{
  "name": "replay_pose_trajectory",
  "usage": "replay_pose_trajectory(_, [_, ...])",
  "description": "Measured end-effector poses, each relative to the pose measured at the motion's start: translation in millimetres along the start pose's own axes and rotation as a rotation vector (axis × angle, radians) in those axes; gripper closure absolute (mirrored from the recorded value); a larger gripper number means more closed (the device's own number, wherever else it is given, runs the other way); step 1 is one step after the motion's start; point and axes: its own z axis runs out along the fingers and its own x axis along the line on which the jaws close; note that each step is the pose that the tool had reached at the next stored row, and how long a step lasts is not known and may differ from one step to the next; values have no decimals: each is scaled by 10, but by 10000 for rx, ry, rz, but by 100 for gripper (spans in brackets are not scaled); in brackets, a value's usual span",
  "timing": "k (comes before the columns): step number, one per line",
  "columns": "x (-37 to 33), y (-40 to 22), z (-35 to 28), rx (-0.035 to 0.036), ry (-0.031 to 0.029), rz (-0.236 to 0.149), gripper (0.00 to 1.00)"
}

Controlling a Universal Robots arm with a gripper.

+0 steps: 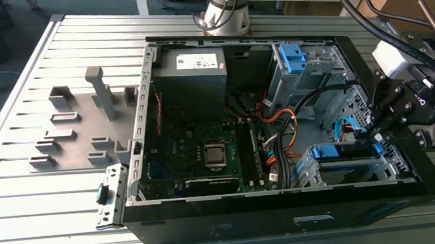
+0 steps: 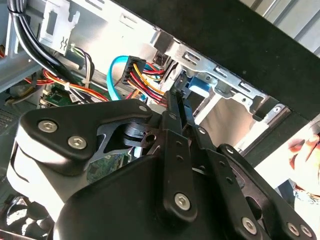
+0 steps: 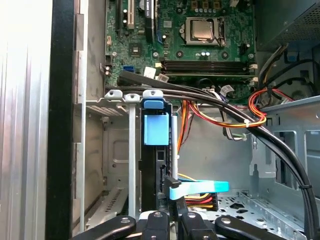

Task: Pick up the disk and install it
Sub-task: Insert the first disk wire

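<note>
The disk (image 1: 344, 150) lies in the metal drive cage at the case's front corner, on the exterior view's right, with its blue carrier bracket on top. In the first wrist view the disk (image 3: 156, 127) appears edge-on in its slot, blue tab at the far end. My gripper (image 1: 371, 141) hangs at the cage's outer end, just over the case wall. In the second wrist view the gripper (image 2: 175, 97) has its two black fingers drawn together, with the tips right at the blue bracket (image 2: 200, 85). The gripper (image 3: 170, 200) meets the disk's near end beside a flat blue data cable (image 3: 200, 189).
The open computer case (image 1: 283, 200) holds a grey power supply (image 1: 191, 67), the motherboard (image 1: 204, 151), a second blue-latched bay (image 1: 293, 58) and bundles of coloured cables (image 1: 285, 123). Grey fixtures (image 1: 74, 125) stand on the slatted table. A person's hand (image 2: 307, 155) is beyond the case.
</note>
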Motion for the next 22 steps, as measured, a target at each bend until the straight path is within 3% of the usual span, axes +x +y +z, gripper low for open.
replay_pose_trajectory(15, [57,1,16,0,32,2,84])
replay_pose_trajectory(18, [57,3,-15,1,68,5,84])
replay_pose_trajectory(22, [56,4,-24,1,58,4,84])
